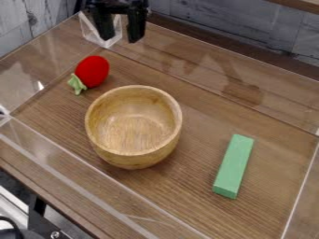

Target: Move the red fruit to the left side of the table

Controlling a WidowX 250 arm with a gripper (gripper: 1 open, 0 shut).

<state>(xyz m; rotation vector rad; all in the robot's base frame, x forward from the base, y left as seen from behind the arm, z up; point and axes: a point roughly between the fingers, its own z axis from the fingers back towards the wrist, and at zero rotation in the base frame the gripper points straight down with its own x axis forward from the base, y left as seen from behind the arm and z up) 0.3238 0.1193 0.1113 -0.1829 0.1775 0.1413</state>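
The red fruit (91, 68), a small red toy strawberry with a green leafy cap at its lower left, lies on the brown wood-grain table (212, 103) at the left, just up-left of the wooden bowl. My gripper (121, 35) hangs above the table's back left, up and to the right of the strawberry and well apart from it. Its two dark fingers (106, 37) stand spread open with nothing between them.
A round light wooden bowl (133, 125) sits in the middle-left of the table. A long green rectangular block (233, 165) lies at the front right. Low clear acrylic walls (149, 219) edge the tabletop all around.
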